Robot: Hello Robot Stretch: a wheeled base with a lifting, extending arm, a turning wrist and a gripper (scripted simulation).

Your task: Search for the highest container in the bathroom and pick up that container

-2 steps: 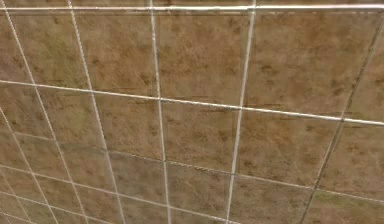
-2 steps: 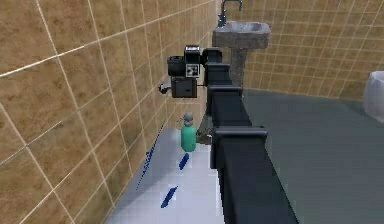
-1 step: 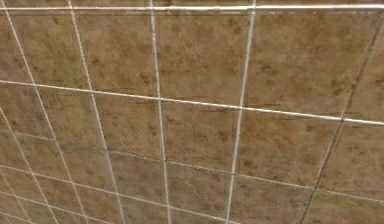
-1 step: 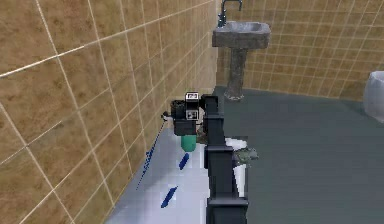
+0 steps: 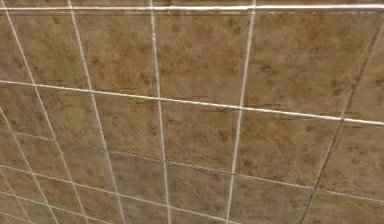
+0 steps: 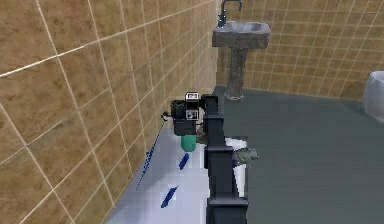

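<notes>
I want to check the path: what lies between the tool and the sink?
In the arm side view, the stretch between the tool and the sink is bare dark floor beside the tiled wall.

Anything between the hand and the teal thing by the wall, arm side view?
Nothing visible does. The teal thing shows right below the hand, at the white surface's far end beside the tiled wall. Whether they touch cannot be told.
</notes>
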